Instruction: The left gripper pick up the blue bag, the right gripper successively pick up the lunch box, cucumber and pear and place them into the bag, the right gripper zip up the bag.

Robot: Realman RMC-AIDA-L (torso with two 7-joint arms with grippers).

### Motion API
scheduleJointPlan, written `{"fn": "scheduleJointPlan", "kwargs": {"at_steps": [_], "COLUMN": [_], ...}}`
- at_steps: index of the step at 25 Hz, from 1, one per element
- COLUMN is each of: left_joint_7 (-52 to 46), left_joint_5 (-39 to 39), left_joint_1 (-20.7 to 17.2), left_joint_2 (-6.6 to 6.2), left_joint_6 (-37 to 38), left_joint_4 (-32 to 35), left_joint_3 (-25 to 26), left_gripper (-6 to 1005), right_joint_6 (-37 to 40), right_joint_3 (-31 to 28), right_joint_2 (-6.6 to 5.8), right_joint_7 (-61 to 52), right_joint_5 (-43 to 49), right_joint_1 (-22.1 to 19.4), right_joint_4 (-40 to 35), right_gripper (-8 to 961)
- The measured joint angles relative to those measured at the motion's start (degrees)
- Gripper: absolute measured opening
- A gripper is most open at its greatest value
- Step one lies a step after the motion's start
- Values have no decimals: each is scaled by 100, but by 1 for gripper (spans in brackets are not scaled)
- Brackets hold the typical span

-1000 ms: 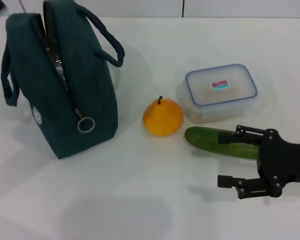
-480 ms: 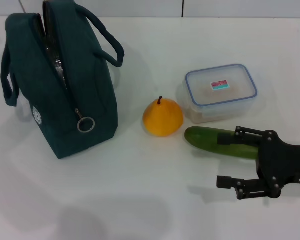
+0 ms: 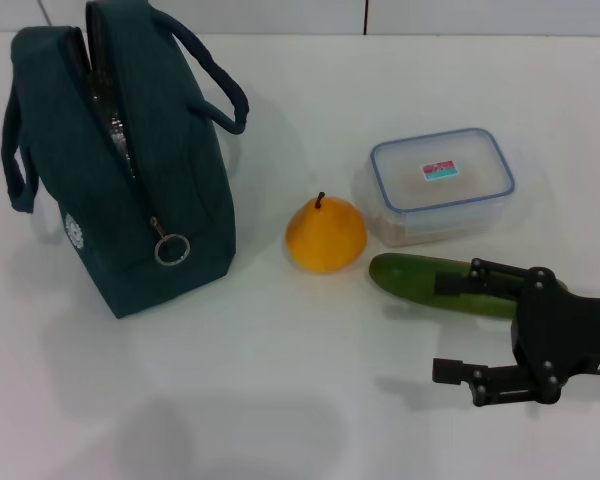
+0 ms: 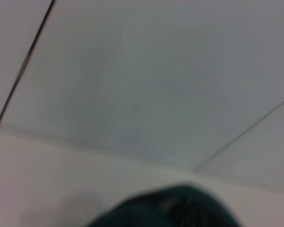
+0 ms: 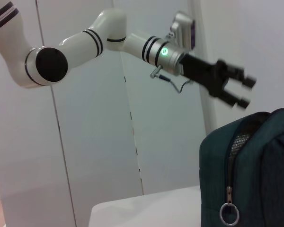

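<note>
Head view, nearest first: the right gripper [image 3: 450, 327] is held low over the table [image 3: 280, 400], fingers spread wide and empty. One finger lies across the cucumber [image 3: 420, 280], the other hangs over bare table nearer the robot, so nothing is gripped. The jaws are set pointing toward the bag side, probably staged for a first pick. The cucumber lies flat just in front of the lunch box [image 3: 442, 185], near it; contact cannot be told. The pear [image 3: 325, 237] stands upright beside both, stem up. All three are grouped on the right arm's side, within its reach. The blue bag [image 3: 120, 160] stands upright at far left, zip open along the top, ring pull hanging down, not yet lifted. In the right wrist view the left gripper [image 5: 241, 92] is seen raised above the bag's top, fingers apart, empty, likely lined up for a handle.
</note>
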State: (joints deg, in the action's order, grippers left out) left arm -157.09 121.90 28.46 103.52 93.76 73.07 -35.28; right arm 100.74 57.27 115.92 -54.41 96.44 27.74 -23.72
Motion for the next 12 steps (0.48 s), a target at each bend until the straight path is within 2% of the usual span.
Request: {"fn": "scheduleJointPlan", "kwargs": {"at_steps": [2,5,10,12], "left_joint_7": [-210,-300,-320,-251], "left_joint_5": [462,664,1011,1092], "left_joint_1": [79,110,109,148], "left_joint_2": [27,119,262,357], "left_joint_6": [327,649,695,685], "left_joint_4": [16,36,48,37], "left_joint_3": [-16,-37,-220,-224], "left_gripper": [817,815,811,810], "right_joint_6": [6,9,5,-11], "right_joint_3": [5,-1,3,4], "right_joint_2": [0,-11,-35,-35], "right_joint_7": [1,1,-9,-10], "right_joint_5": [-1,-2,-3,-3], "right_joint_1": [11,20,49,66], "right_joint_4": [0,0,0,-1], "right_gripper": [859,859,859,859]}}
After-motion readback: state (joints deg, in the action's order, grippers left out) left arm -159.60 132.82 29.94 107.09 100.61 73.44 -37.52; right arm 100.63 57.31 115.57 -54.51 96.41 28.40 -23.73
